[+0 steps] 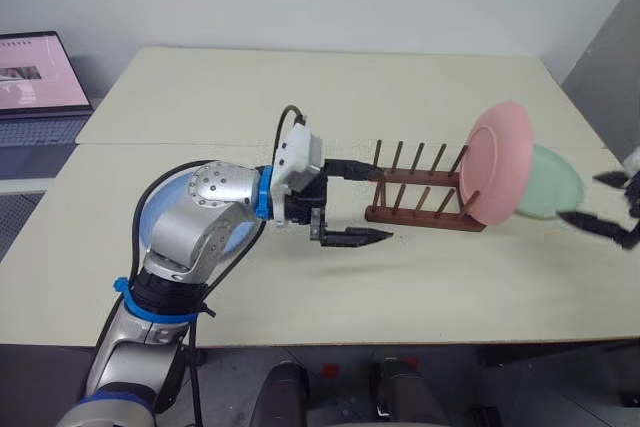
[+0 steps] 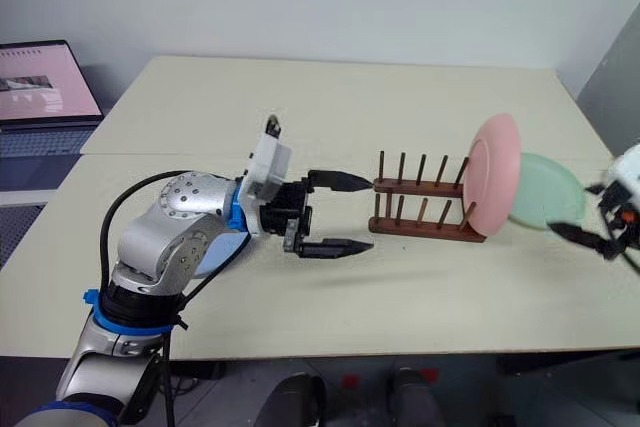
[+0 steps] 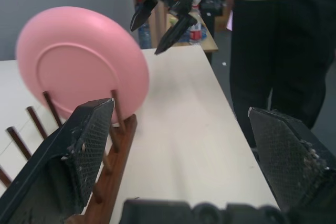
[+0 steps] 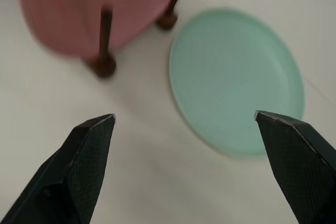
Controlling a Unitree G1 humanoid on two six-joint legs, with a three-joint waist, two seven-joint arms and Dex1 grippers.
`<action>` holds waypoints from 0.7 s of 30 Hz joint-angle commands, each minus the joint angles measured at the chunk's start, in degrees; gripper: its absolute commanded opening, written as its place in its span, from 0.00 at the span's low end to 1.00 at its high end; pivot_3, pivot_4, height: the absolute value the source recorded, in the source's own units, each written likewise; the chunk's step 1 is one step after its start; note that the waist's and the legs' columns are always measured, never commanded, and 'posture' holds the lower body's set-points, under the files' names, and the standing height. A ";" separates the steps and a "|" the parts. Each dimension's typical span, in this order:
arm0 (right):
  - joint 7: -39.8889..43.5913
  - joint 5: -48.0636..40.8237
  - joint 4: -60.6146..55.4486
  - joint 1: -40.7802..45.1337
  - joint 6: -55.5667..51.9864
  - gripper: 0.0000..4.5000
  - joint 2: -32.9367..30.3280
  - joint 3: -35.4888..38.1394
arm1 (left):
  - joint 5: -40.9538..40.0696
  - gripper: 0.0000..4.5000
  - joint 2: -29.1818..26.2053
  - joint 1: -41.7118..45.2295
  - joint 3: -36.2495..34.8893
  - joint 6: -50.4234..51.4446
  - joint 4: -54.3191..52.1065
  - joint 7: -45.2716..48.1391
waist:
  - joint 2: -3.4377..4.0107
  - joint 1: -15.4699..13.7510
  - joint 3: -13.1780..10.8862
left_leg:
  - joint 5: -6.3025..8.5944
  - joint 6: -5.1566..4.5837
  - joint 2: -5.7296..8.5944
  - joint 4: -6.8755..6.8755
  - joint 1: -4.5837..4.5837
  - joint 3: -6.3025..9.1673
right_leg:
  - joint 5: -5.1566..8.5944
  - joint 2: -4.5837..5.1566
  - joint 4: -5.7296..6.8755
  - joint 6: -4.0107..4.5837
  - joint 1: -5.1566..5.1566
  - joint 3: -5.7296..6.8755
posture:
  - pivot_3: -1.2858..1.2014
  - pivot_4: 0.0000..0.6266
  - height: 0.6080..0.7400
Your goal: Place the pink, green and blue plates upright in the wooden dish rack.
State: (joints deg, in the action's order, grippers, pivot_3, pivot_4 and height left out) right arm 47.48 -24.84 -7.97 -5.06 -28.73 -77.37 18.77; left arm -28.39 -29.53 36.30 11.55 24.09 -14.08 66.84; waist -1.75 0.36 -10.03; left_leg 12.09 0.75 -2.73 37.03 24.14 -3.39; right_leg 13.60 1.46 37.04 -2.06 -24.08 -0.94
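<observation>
Beside the rack [image 1: 425, 192], open right tool [image 4: 184, 124] is over the tabletop.

The blue plate [image 1: 165, 209] lies mostly hidden under the left arm; the pink plate [image 1: 500, 162] covers part of the green plate [image 1: 553, 183]; the right gripper [image 1: 608, 203] is cut by the frame's edge; the laptop [image 1: 35, 82] too.
</observation>
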 commanded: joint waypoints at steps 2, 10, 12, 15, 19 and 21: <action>-0.46 12.19 4.94 6.85 8.35 0.99 1.03 -10.24 | 1.82 1.00 0.43 0.54 1.87 -2.18 -3.18 -0.04 | -0.01 0.18 -0.01 | 0.00 0.00 0.01 0.04 -0.06 0.00 | -0.02 0.00 0.02 0.01 0.02 -0.06 | 0.52 0.24 1.00; 0.27 26.39 19.35 26.30 11.42 0.99 12.19 -26.17 | 6.45 1.00 3.45 1.32 5.50 -5.23 -2.43 -1.99 | -0.01 0.23 -0.02 | -0.01 0.00 0.04 0.01 -0.05 -0.02 | -0.09 -0.06 0.01 -0.08 0.01 -0.11 | 0.52 0.24 1.00; 0.32 28.44 22.98 29.41 11.37 0.99 14.72 -27.95 | 6.76 1.00 3.90 1.28 5.65 -5.37 -2.42 -2.20 | 0.01 0.11 -0.02 | -0.01 0.00 0.04 0.01 0.00 -0.06 | -0.14 -0.07 0.02 -0.16 -0.01 -0.06 | 0.52 0.24 1.00; -0.40 30.26 27.59 32.99 11.29 0.99 18.38 -28.98 | 7.20 1.00 4.03 1.10 5.56 -5.84 -2.30 -2.53 | 0.01 0.03 -0.02 | -0.01 0.00 0.03 -0.01 0.00 -0.05 | -0.17 -0.10 0.03 -0.20 -0.01 -0.03 | 0.52 0.24 1.00; -1.28 32.45 33.10 36.13 12.18 0.86 21.43 -29.37 | 7.60 1.00 4.27 0.99 5.60 -6.10 -2.24 -3.08 | 0.01 0.03 -0.02 | -0.01 0.00 0.03 0.01 -0.01 -0.06 | -0.18 -0.10 0.03 -0.21 0.01 -0.05 | 0.52 0.24 1.00; -1.25 32.79 35.36 37.30 12.35 0.70 22.46 -29.09 | 7.75 1.00 4.32 0.88 5.56 -6.27 -2.21 -3.21 | 0.01 0.03 -0.02 | -0.01 0.00 0.03 0.02 -0.02 -0.06 | -0.18 -0.10 0.05 -0.21 0.02 -0.04 | 0.52 0.24 1.00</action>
State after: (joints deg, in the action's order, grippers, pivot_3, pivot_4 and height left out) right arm 46.80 6.73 25.65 31.06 -16.76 -54.84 -10.80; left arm -20.91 -25.50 36.69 17.64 19.02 -15.24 64.22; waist -1.74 0.39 -10.05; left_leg 12.08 0.75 -2.70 37.06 24.11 -3.45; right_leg 13.41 1.36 37.10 -2.27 -24.04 -0.98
